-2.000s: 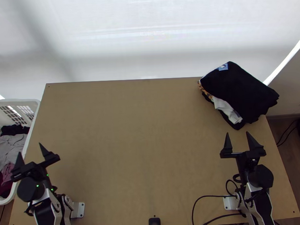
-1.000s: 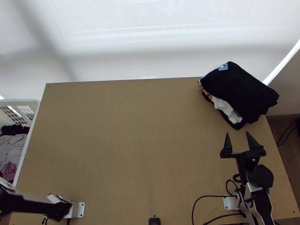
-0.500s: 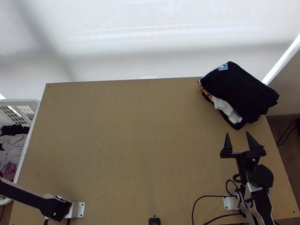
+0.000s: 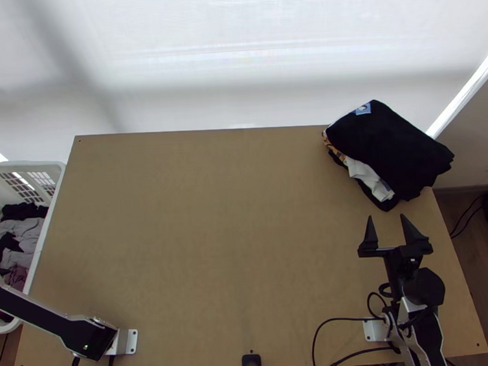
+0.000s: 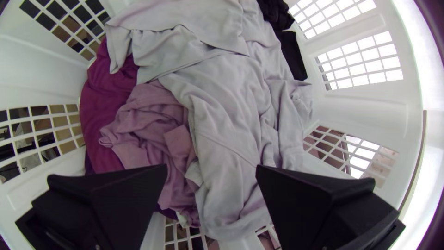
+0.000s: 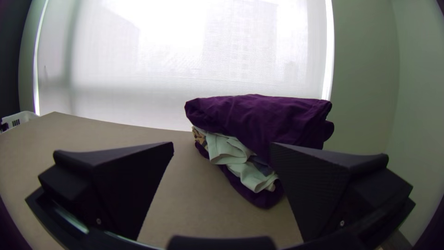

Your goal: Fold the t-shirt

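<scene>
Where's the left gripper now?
In the left wrist view, the left gripper is over the grey garment in the white basket, which stands left of the table in the top view.

I'm seeing pale grey, mauve, magenta and black in the white basket, and darks in the pile.
In the basket (image 5: 365,106), grey cloth (image 5: 226,97) is lying beside mauve cloth (image 5: 150,115), magenta cloth (image 5: 99,115) and black cloth (image 5: 293,53). The pile's top garment (image 4: 398,150) is looking black from above, purple in my right wrist view, and is carrying a blue patch (image 4: 364,109); white cloth (image 4: 368,175) and a tan, dark-marked edge (image 4: 334,150) are peeking out over the tan-brown table (image 4: 214,249).
</scene>
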You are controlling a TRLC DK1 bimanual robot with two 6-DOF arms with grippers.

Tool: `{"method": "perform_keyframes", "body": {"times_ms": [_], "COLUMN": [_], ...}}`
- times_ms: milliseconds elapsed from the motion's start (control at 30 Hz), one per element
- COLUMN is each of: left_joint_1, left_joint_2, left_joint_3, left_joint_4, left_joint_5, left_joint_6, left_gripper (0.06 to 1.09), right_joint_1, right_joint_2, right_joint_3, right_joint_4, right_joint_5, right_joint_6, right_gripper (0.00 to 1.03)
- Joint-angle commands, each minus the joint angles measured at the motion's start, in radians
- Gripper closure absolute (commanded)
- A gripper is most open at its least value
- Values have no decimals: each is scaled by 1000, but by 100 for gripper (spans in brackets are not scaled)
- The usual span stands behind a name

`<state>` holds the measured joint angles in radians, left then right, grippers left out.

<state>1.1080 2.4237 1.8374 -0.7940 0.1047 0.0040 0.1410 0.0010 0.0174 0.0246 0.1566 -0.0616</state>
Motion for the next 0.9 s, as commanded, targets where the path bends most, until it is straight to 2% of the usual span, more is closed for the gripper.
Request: {"method": "perform_keyframes", "body": {"times_ms": [0, 100, 167, 367, 400, 433, 467, 533, 600, 867], "left_joint_1": [-17, -22, -30, -30, -30, -27, -25, -22, -16, -25], "left_joint_2": [60, 95, 113, 166, 167, 169, 169, 166, 158, -58], "left_joint_3": [29, 52, 62, 100, 100, 99, 99, 102, 111, 115], "left_joint_4": [4, 3, 6, 6, 6, 13, 22, 47, 42, 4], "left_joint_5": [6, 6, 4, -14, -16, -19, -34, -42, -36, 55], "left_joint_6": [11, 10, 11, 11, 16, 16, 16, 28, 51, 24], "left_gripper": [18, 18, 21, 22, 27, 37, 53, 100, 105, 105], "right_joint_1": [-6, -6, -6, -4, -6, -6, -6, -6, -6, -6], "right_joint_2": [-4, -4, -4, -4, -4, -4, -4, -4, -4, -4], "right_joint_3": [-13, -13, -13, -13, -13, -13, -13, -13, -13, -13], "right_joint_4": [-3, -3, -3, -3, -3, -3, -3, -3, -3, -3], "right_joint_5": [0, 0, 0, 0, 0, 0, 0, -2, 0, 0], "right_joint_6": [-18, -18, -18, -18, -18, -18, -18, -18, -18, -18], "right_gripper": [5, 5, 5, 5, 5, 5, 5, 5, 5, 5]}}
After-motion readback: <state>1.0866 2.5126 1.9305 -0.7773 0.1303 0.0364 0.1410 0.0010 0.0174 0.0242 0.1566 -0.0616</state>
